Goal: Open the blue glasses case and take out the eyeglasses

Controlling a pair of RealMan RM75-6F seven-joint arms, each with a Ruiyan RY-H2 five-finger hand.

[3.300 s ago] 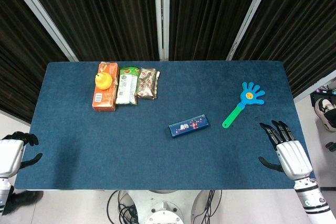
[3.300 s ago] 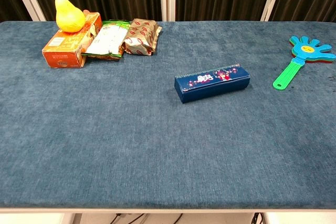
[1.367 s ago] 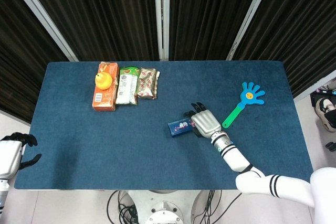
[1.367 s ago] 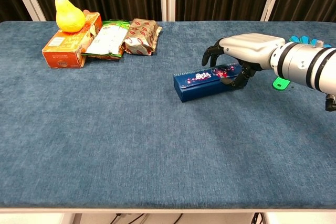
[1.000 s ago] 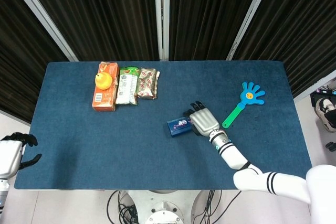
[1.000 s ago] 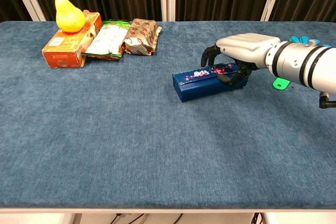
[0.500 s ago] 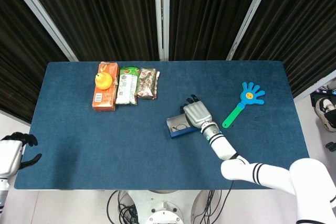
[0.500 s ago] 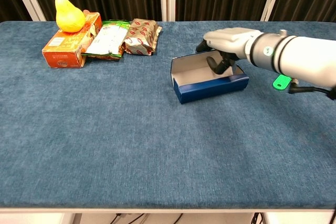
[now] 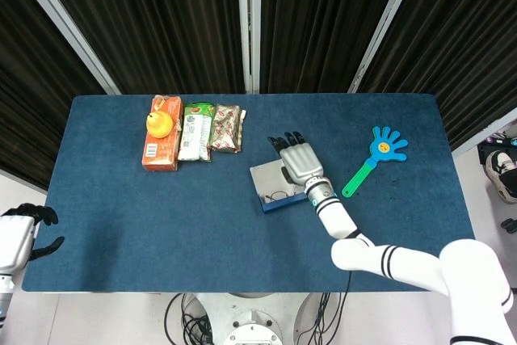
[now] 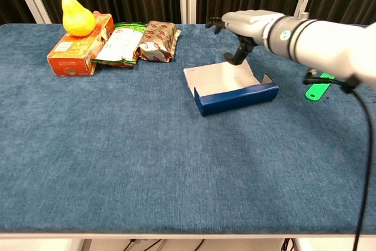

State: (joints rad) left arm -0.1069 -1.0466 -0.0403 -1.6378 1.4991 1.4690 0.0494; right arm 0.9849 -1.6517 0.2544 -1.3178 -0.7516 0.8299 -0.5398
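Near the middle of the table, the right hand (image 9: 296, 159) hovers over the far edge of the blue glasses case (image 10: 234, 91), fingers spread and holding nothing, its thumb (image 10: 237, 55) curling down toward the flipped-back lid (image 10: 218, 76). That case lies open just below and in front of the hand, and the eyeglasses (image 9: 275, 195) show faintly inside it from above. Further right sits a blue hand-shaped clapper (image 9: 376, 156). Back left are snack packets (image 10: 140, 42) and an orange box (image 10: 79, 49) with a pear (image 10: 76, 17) on top. Off the table's left corner, the left hand (image 9: 19, 236) hangs loose and empty.
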